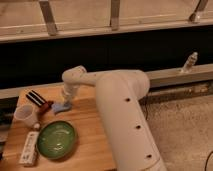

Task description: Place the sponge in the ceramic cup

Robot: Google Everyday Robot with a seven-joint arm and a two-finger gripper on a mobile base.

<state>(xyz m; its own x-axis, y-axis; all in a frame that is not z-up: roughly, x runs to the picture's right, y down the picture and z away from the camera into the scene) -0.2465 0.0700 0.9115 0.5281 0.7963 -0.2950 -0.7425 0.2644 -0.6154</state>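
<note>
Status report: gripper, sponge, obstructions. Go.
Gripper down at sponge, far side of table. Sponge on table, not in cup. Dark red object lies between sponge and cup.

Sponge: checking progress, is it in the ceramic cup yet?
Out: the sponge is at the hand, well apart from the ceramic cup.

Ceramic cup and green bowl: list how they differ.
The ceramic cup is whitish and small; the green bowl is much wider. The cup is tall for its width; the bowl is shallow. Both are round, upright and open-topped. The gripper hangs at the sponge, beyond the bowl.
</note>
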